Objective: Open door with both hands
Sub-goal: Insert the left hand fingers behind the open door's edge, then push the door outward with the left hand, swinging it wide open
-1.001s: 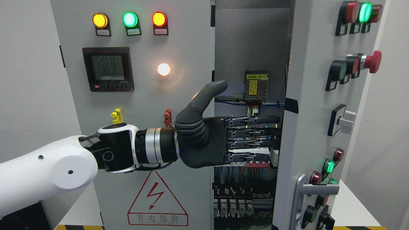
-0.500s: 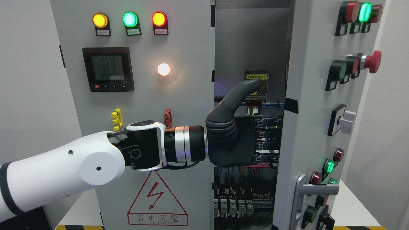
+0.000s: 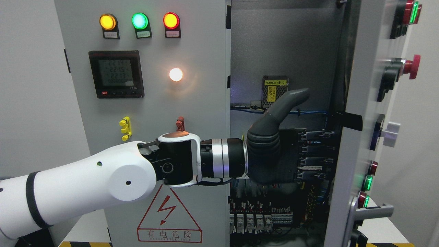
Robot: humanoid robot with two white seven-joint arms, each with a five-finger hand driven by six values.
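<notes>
The grey electrical cabinet (image 3: 164,103) is filling most of the head view, with its left door (image 3: 192,113) sitting closed and its right door (image 3: 356,144) standing ajar, swung outward toward the camera at the picture's right. The interior (image 3: 281,51) is showing between the two doors, with a grey back panel above and wiring and breaker rows (image 3: 260,216) below.

The left arm (image 3: 85,185) is entering from the lower left and extending horizontally across the closed left door into the opening. The left hand (image 3: 277,154) is sitting inside the gap, palm side turned toward the camera, thumb (image 3: 286,103) pointing up and to the right. Its fingers (image 3: 313,151) are reaching straight out to the right, and their tips are passing behind the inner edge of the right door, so the door edge is lying directly at the fingertips; whether they are hooking it or merely touching it cannot be told.

On the left door, three indicator lamps (image 3: 139,20), a digital meter (image 3: 116,73) and a warning triangle label (image 3: 168,212) are showing. The handle (image 3: 372,211) is projecting from the right door's lower part
</notes>
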